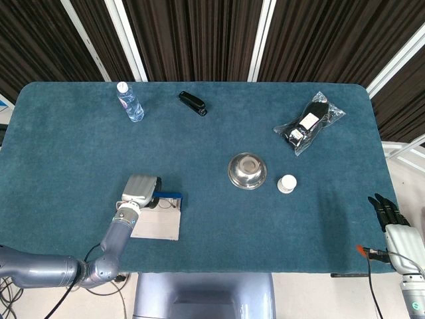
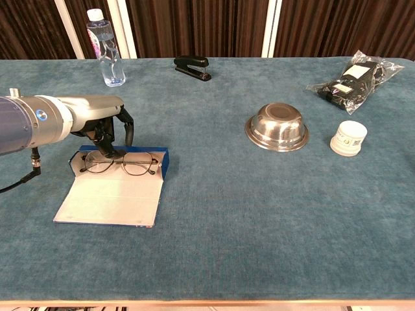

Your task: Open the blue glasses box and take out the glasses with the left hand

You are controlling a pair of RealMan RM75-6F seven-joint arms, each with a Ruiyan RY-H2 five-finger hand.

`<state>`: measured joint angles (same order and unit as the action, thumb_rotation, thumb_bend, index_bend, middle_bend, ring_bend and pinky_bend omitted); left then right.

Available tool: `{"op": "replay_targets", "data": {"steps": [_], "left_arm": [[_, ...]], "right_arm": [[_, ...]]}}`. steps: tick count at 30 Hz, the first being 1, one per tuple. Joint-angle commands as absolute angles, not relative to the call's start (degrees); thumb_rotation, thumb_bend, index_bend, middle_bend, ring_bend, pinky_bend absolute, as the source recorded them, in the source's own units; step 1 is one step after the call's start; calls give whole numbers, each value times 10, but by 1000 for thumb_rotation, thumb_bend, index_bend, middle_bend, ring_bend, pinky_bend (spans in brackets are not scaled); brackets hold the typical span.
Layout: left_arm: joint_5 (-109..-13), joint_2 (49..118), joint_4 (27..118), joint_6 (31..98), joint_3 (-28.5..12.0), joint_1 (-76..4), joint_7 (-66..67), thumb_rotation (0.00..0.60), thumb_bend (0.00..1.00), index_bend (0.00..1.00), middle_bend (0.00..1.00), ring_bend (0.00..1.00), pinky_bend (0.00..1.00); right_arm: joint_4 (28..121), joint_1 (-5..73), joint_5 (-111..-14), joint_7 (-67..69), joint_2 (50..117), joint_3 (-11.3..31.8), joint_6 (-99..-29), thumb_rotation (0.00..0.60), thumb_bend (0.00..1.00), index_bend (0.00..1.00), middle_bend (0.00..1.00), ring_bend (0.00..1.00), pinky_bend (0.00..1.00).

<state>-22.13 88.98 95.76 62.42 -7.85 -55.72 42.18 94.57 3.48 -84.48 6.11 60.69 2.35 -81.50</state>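
The blue glasses box (image 2: pixel 110 194) lies open near the table's front left, its pale lid folded flat toward me; in the head view the box (image 1: pixel 159 224) shows partly under my arm. Thin-framed glasses (image 2: pixel 124 164) lie in its blue tray. My left hand (image 2: pixel 107 126) straddles the tray's back wall with dark fingers pointing down and apart. One fingertip (image 2: pixel 106 152) touches the glasses by the left lens. From above, the left hand (image 1: pixel 139 189) covers the tray's left end. My right hand (image 1: pixel 390 216) stays off the table's right edge, fingers extended, holding nothing.
A water bottle (image 2: pixel 107 48) and a black stapler (image 2: pixel 192 67) stand at the back. To the right sit a steel bowl (image 2: pixel 277 126), a small white jar (image 2: pixel 349 137) and a plastic bag of dark items (image 2: pixel 353 76).
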Motion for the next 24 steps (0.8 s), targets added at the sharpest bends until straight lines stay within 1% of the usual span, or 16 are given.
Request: {"op": "replay_targets", "data": {"steps": [1, 17, 24], "left_arm": [[-227, 889, 959, 625, -79, -555, 420, 600, 408, 577, 1000, 947, 943], [-247, 877, 962, 644, -87, -552, 423, 600, 408, 587, 1000, 947, 943], [-289, 887, 947, 680, -70, -547, 447, 600, 414, 598, 1000, 947, 943]], "right_arm": [[946, 35, -845, 61, 607, 23, -815, 600, 112, 0, 0, 0, 212], [946, 34, -845, 61, 607, 24, -816, 600, 113, 0, 0, 0, 212], [946, 34, -845, 61, 607, 24, -815, 600, 112, 0, 0, 0, 212]]}}
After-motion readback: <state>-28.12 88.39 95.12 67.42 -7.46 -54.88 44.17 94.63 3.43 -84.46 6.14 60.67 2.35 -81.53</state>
